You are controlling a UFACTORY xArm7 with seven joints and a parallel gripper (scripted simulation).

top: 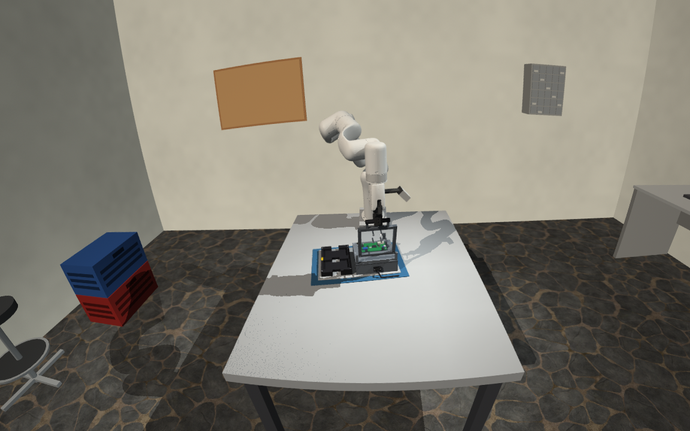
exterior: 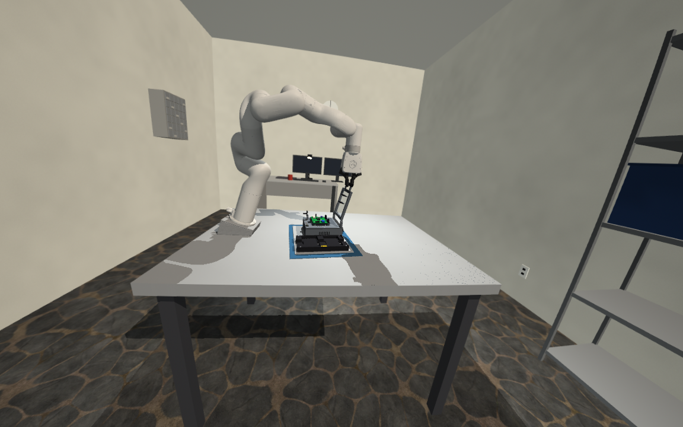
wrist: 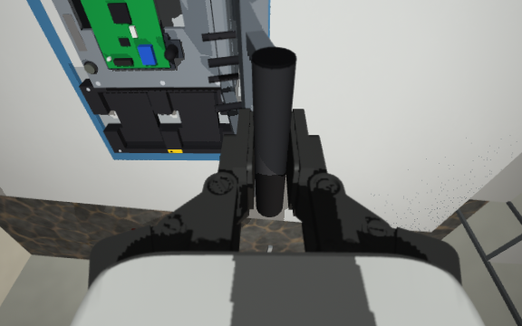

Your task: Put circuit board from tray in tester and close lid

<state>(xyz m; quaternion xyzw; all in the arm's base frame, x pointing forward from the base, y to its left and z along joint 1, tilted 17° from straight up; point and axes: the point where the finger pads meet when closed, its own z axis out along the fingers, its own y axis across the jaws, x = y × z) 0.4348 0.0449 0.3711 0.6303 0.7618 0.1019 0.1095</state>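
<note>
The grey tester (top: 375,256) stands on a blue mat, its framed lid (top: 376,239) raised nearly upright. The green circuit board (wrist: 126,33) lies inside the tester on the plate; it also shows in the top view (top: 375,246) and the exterior view (exterior: 319,218). My gripper (wrist: 270,131) is shut on the lid's black cylindrical handle (wrist: 272,113) at the top of the raised lid (exterior: 342,204). The black tray (top: 335,261) beside the tester shows two empty pockets (wrist: 161,119). I cannot tell whether the pins pass through the board's holes.
The blue mat (exterior: 322,249) holds both tray and tester near the table's far middle. The arm's base (exterior: 238,225) stands at the table's back edge. A shelf unit (exterior: 651,223) stands off the table to the side.
</note>
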